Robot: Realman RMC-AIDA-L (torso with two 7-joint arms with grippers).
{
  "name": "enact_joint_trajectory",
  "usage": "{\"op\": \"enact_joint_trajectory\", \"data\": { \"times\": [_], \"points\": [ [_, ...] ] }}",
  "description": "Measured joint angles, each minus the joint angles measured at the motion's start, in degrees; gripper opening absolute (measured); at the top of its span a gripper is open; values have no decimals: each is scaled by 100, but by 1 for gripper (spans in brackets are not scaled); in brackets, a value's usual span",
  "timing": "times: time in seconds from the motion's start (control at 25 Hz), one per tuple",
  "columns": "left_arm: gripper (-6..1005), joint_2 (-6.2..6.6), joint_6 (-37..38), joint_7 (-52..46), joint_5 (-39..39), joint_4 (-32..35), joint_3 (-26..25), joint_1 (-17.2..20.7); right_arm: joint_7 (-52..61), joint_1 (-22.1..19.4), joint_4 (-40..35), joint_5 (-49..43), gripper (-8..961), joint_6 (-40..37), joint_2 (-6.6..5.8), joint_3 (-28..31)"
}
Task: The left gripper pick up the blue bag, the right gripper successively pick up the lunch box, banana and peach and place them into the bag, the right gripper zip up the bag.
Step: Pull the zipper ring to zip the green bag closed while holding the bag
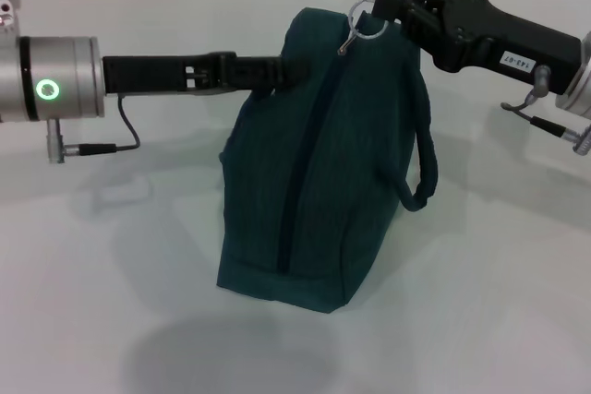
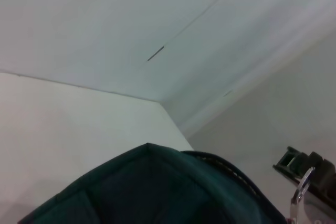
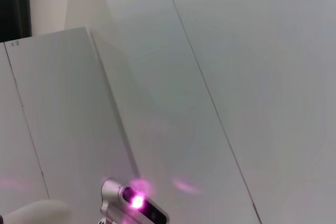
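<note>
From the head view the blue bag rests on the table, the left gripper closing on its upper side while the right gripper clamps the zip ring; the bag's zip looks run shut, and it wants a firm counter-hold. In the left wrist view the bag's top fills the foreground with the ring beside it. The right wrist view shows mostly wall panels and a silver arm part at the bottom, open room all round.
</note>
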Motion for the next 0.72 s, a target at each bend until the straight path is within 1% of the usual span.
{"op": "enact_joint_trajectory", "data": {
  "times": [0.12,0.2,0.28,0.36,0.44,0.72],
  "points": [
    [530,-10,0,26,11,88,210,-8,0,-11,-1,0,8,0,0,0],
    [517,-54,0,24,6,192,295,4,-1,-14,0,0,8,0,0,-4],
    [505,-97,0,18,7,266,310,11,-1,-16,0,0,8,0,0,-6],
    [492,-112,0,19,10,292,312,9,-1,-24,0,0,8,0,1,-7],
    [253,-114,0,20,8,296,310,7,-1,-29,0,0,8,1,6,-5],
    [135,-96,1,-1,-30,297,277,-11,-1,-41,9,0,8,5,17,8]
  ]
}}
